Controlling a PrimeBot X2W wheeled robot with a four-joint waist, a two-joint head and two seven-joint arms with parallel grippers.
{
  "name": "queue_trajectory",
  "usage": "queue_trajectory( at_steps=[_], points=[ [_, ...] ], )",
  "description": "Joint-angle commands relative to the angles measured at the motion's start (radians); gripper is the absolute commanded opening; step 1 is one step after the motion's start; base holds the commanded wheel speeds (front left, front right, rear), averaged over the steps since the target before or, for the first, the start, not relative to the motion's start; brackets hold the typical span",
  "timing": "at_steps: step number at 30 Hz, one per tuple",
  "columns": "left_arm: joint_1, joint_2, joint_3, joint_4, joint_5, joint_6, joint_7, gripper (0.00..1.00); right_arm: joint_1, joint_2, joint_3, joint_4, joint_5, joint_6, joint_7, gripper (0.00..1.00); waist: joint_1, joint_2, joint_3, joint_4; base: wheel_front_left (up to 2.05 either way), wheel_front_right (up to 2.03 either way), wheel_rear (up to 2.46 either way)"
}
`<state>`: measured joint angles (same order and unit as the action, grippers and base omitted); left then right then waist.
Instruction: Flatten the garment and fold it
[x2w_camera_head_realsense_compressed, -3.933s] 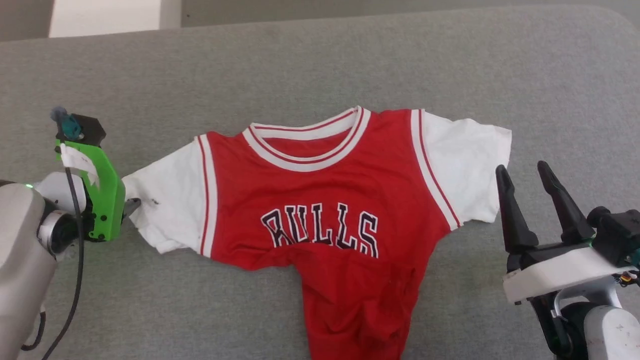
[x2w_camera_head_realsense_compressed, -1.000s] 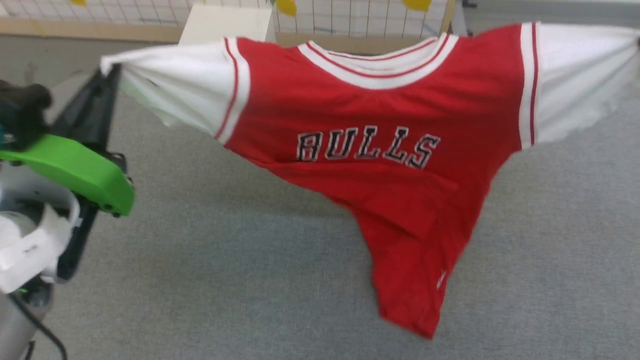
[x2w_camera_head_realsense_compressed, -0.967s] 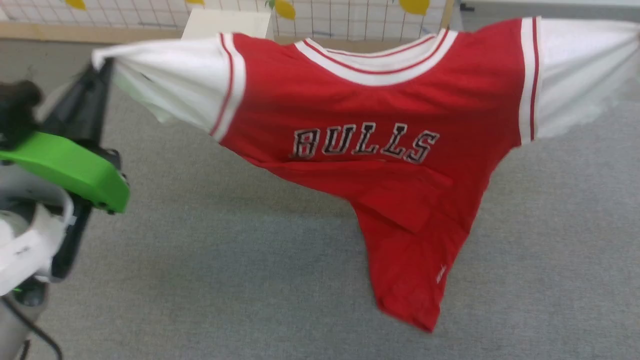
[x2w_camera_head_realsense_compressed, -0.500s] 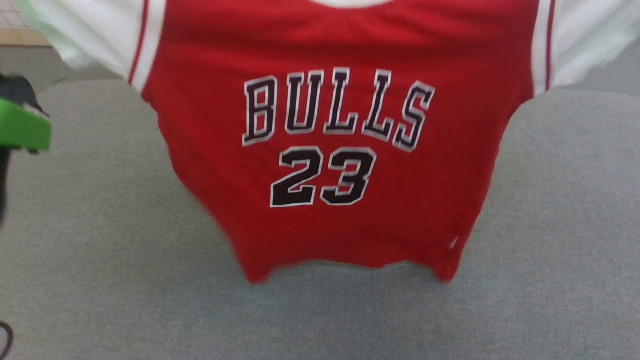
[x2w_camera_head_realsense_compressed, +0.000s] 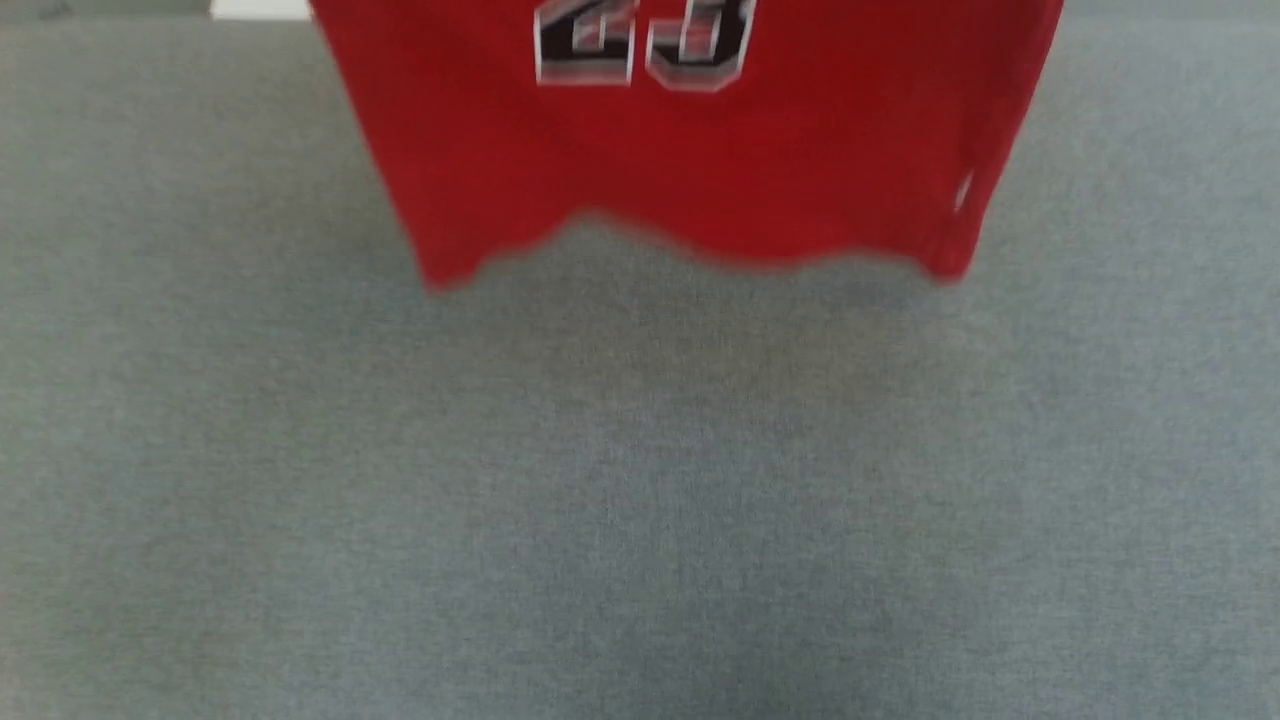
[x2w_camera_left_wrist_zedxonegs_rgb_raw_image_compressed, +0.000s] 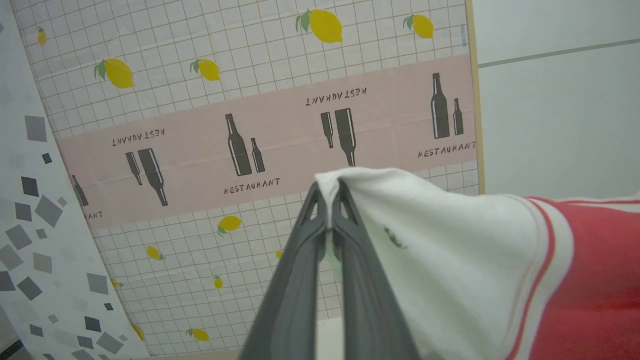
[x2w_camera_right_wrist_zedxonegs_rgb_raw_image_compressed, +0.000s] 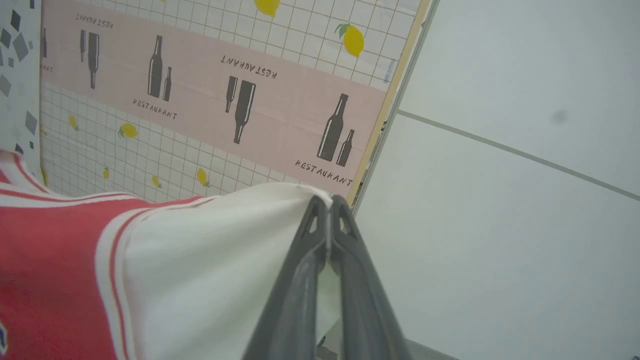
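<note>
Shirt (x2w_camera_head_realsense_compressed: 700, 150) is up in the air, hung by both sleeves; left gripper (x2w_camera_left_wrist_zedxonegs_rgb_raw_image_compressed: 327, 200) is pinched tight on the tip of one white sleeve (x2w_camera_left_wrist_zedxonegs_rgb_raw_image_compressed: 440, 250), fingers pressed together with fabric bunched over the tips; right gripper (x2w_camera_right_wrist_zedxonegs_rgb_raw_image_compressed: 328, 210) is clamped the same way on the other white sleeve (x2w_camera_right_wrist_zedxonegs_rgb_raw_image_compressed: 210, 260); red-white striped trim runs where each sleeve meets the red body; head view has the lower red body hanging at the top of frame over the grey surface (x2w_camera_head_realsense_compressed: 640, 500), blurred; bottoms of black white-outlined digits cut off at the top edge; hem is wavy, small white mark (x2w_camera_head_realsense_compressed: 962, 190) near its right corner; can't tell if the hem touches the surface; behind both grippers, a backdrop (x2w_camera_left_wrist_zedxonegs_rgb_raw_image_compressed: 250, 125) with lemon and bottle print, plain pale wall (x2w_camera_right_wrist_zedxonegs_rgb_raw_image_compressed: 500, 200) beside it.
</note>
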<state>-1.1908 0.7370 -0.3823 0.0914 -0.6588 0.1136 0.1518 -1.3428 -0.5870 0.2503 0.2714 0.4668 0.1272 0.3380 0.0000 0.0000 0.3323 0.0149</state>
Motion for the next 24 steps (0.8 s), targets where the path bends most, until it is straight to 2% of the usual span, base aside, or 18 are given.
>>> queue_trajectory(
  at_steps=[1, 5, 13, 18, 24],
  points=[
    [-0.068, -0.027, -0.008, 0.049, 0.016, -0.012, -0.015, 0.00, -0.059, 0.015, 0.003, 0.051, -0.016, 0.003, -0.034, 0.00, 0.0000, 0.0000, 0.130, -0.019, 0.00, 0.00, 0.00],
    [-0.230, -0.099, -0.022, 0.205, 0.047, -0.032, -0.073, 0.00, -0.203, 0.063, 0.012, 0.192, -0.060, 0.003, -0.139, 0.00, 0.0000, 0.0000, 0.184, -0.024, 0.00, 0.00, 0.00],
    [-0.385, -0.177, -0.029, 0.415, 0.082, -0.058, -0.212, 0.00, -0.339, 0.143, 0.042, 0.389, -0.101, 0.003, -0.288, 0.00, 0.0000, 0.0000, 0.236, -0.031, 0.00, 0.00, 0.00],
    [-0.394, -0.215, -0.044, 0.513, 0.078, -0.086, -0.265, 0.00, -0.345, 0.172, 0.076, 0.468, -0.078, 0.003, -0.333, 0.00, 0.0000, 0.0000, 0.259, -0.026, 0.00, 0.00, 0.00],
    [-0.293, -0.268, -0.085, 0.591, 0.067, -0.117, -0.308, 0.00, -0.264, 0.181, 0.123, 0.522, -0.025, 0.003, -0.369, 0.00, 0.0000, 0.0000, 0.253, -0.009, 0.00, 0.00, 0.00]
  ],
)
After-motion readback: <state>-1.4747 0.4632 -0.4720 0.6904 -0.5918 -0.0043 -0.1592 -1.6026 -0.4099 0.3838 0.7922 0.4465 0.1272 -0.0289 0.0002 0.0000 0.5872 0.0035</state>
